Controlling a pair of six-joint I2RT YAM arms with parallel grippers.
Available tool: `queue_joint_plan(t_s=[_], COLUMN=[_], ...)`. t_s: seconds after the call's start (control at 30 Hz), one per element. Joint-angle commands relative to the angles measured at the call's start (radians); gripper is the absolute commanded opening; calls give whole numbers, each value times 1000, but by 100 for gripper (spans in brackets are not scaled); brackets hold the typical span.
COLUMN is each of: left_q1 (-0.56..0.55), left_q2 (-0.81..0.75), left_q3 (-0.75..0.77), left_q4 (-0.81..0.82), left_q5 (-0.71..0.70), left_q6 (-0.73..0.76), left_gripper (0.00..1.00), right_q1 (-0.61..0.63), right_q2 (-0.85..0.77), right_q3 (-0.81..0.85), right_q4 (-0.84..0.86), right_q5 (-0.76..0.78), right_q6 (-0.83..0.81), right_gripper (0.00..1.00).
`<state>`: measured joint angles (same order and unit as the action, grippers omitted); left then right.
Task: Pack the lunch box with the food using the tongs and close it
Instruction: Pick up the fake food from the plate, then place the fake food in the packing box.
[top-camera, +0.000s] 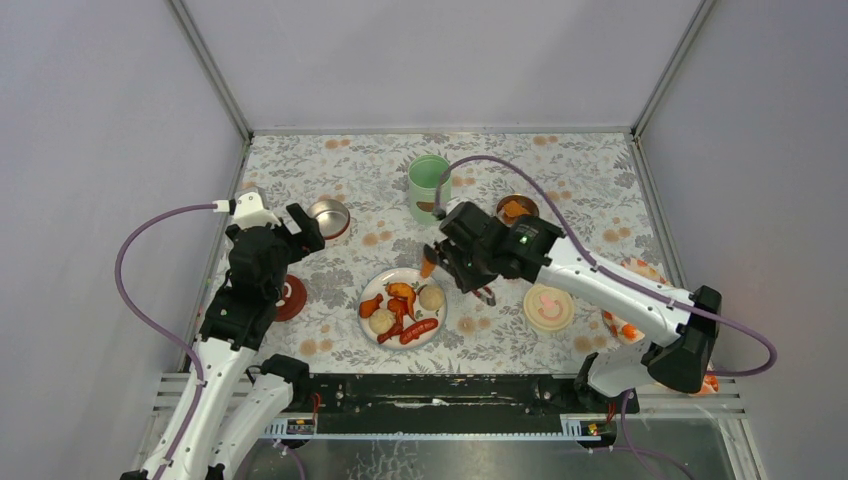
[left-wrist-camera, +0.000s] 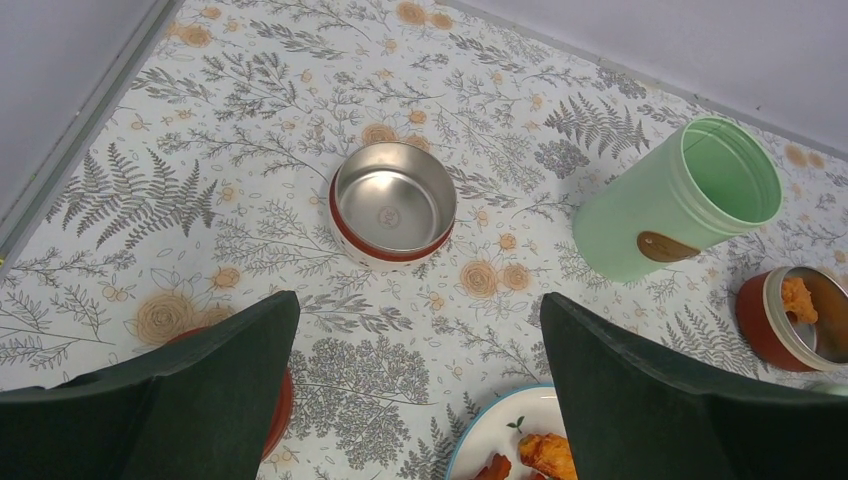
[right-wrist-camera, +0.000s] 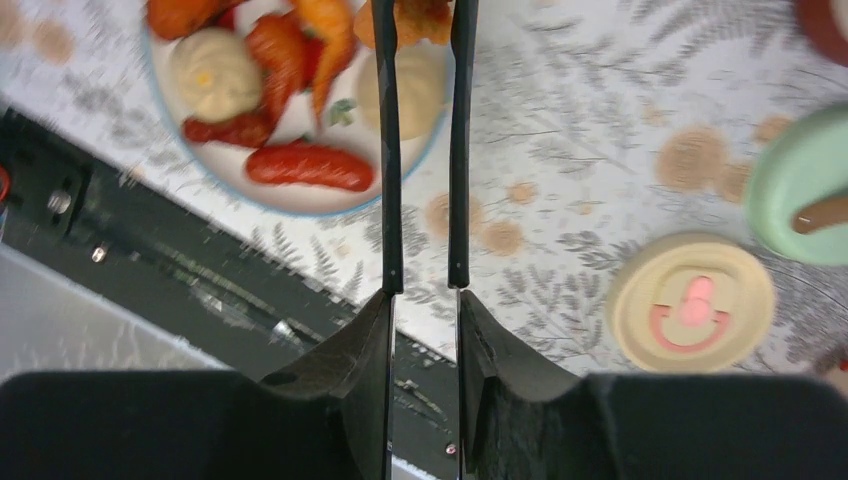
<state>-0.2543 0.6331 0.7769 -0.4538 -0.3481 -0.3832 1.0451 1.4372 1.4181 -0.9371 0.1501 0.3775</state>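
My right gripper (top-camera: 452, 262) (right-wrist-camera: 424, 300) is shut on the slim dark tongs (right-wrist-camera: 388, 150). The tongs' tips pinch an orange fried chunk (top-camera: 428, 266) (right-wrist-camera: 420, 18) just above the far edge of the plate (top-camera: 374, 280) (right-wrist-camera: 300, 205). On the plate lie more food: orange chunks, pale balls (right-wrist-camera: 212, 70) and red sausages (right-wrist-camera: 308, 166). The mint-green jar (top-camera: 428, 187) (left-wrist-camera: 680, 200) stands open. One steel bowl (top-camera: 517, 209) (left-wrist-camera: 800, 315) holds an orange chunk; the other (top-camera: 328, 216) (left-wrist-camera: 392, 205) is empty. My left gripper (top-camera: 305, 228) (left-wrist-camera: 418, 305) hangs open next to the empty bowl.
A cream lid (top-camera: 548, 307) (right-wrist-camera: 692, 303) lies right of the plate. A dark-red lid (top-camera: 291, 297) (left-wrist-camera: 284, 400) lies left of it, under my left finger. Something orange and white (top-camera: 625, 322) shows under the right arm. Grey walls close in three sides.
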Motion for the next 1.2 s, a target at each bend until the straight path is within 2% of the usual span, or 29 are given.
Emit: queue_joint_plan(t_s=[0.0,0.33,0.57,0.77,1.17], left_q1=[7,11,14,13,14], left_q2=[-13,-18,-23,-24,-27], left_q3=[-7,-8,-10,-9,-10], left_q4=[56,61,64,65,65], left_q5=[18,41,48,55,58], left_q6=[-3,-6,-6,-6,-8], left_gripper=[98,99,99,99,99], right_q1=[-139,-438,-582,-627,-631], right_q2=[-80,-109,-66,-21,-17], right_q3=[-10,-13,-49,-106,-219], right_q4=[5,-3,88,171,286], right_q5=[60,150,142,119,65], right_q6=[-51,-152,-134,-88,71], right_gripper=[0,0,0,0,0])
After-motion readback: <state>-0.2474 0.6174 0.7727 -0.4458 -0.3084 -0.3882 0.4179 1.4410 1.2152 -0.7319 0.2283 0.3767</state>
